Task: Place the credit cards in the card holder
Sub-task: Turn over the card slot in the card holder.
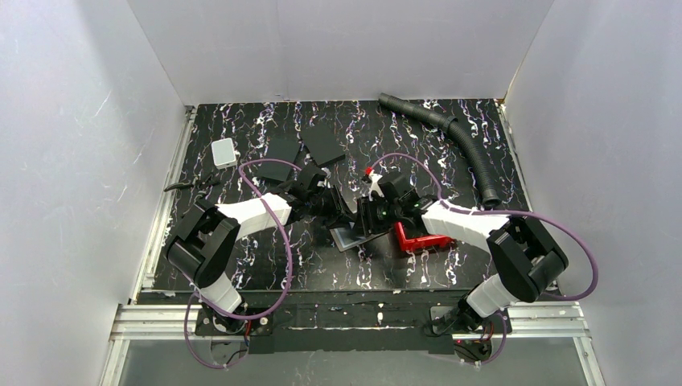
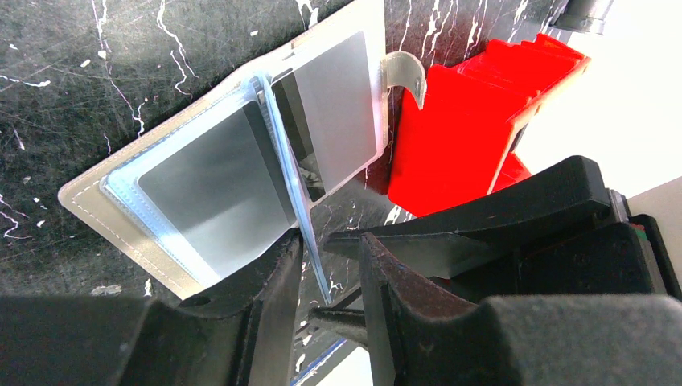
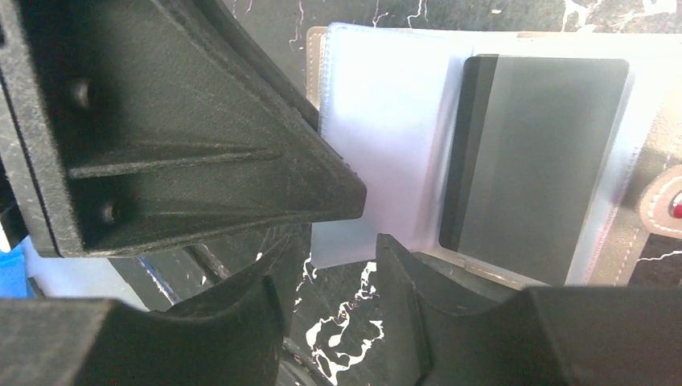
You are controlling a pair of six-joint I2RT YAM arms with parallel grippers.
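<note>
The card holder (image 1: 347,237) lies spread open on the table between both grippers, its taupe cover (image 2: 84,201) underneath and clear plastic sleeves on top. Grey credit cards (image 2: 217,189) (image 2: 338,104) sit inside the sleeves, and one shows dark (image 3: 539,161) in the right wrist view. One clear sleeve (image 2: 289,173) stands up on edge and runs between the fingers of my left gripper (image 2: 330,241), whose jaws stand apart around it. My right gripper (image 3: 338,273) is open at the sleeves' near edge, with the edge of a clear sleeve between its fingertips. The two grippers (image 1: 338,211) (image 1: 366,221) almost touch.
A red tray (image 1: 418,240) (image 2: 458,137) stands right beside the holder's snap tab (image 2: 402,72). Two black slabs (image 1: 281,153) (image 1: 322,145) and a small white box (image 1: 223,151) lie behind. A corrugated black hose (image 1: 466,145) curves along the back right.
</note>
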